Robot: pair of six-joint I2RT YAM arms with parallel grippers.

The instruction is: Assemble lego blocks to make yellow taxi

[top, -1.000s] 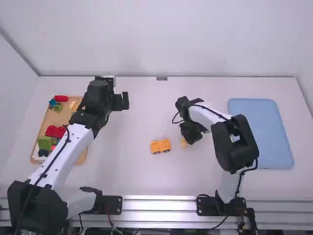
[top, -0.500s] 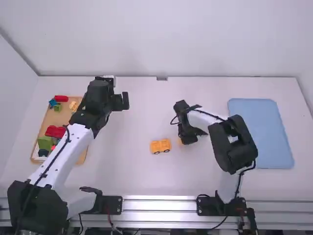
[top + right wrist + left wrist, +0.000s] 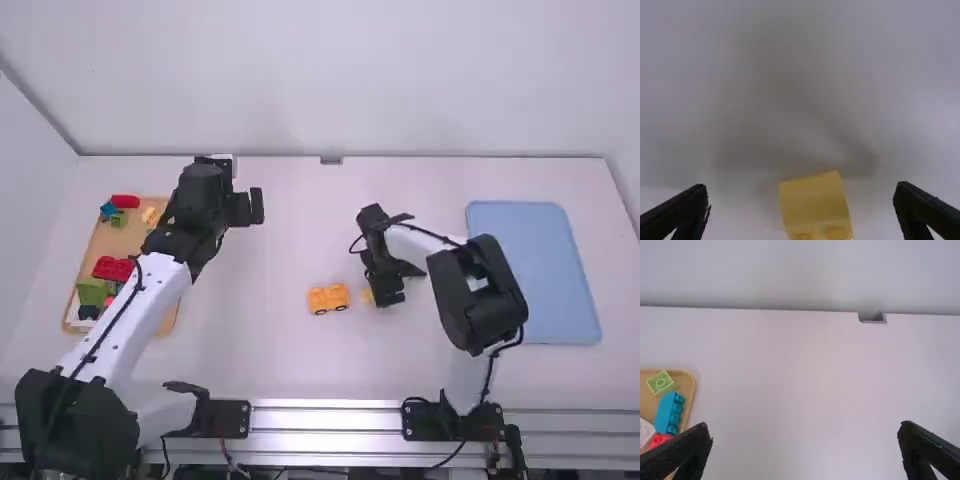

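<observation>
Yellow block (image 3: pixel 815 207) sits between spread fingers of right gripper (image 3: pixel 384 292) (left gripper (image 3: pixel 249 207) also agape), near wheeled base (image 3: pixel 328 298).

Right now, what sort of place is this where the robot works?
Probably a robot lab or test station: two robot arms are fixed along a metal rail, and a wooden tray holds toy building blocks on the white table.
</observation>
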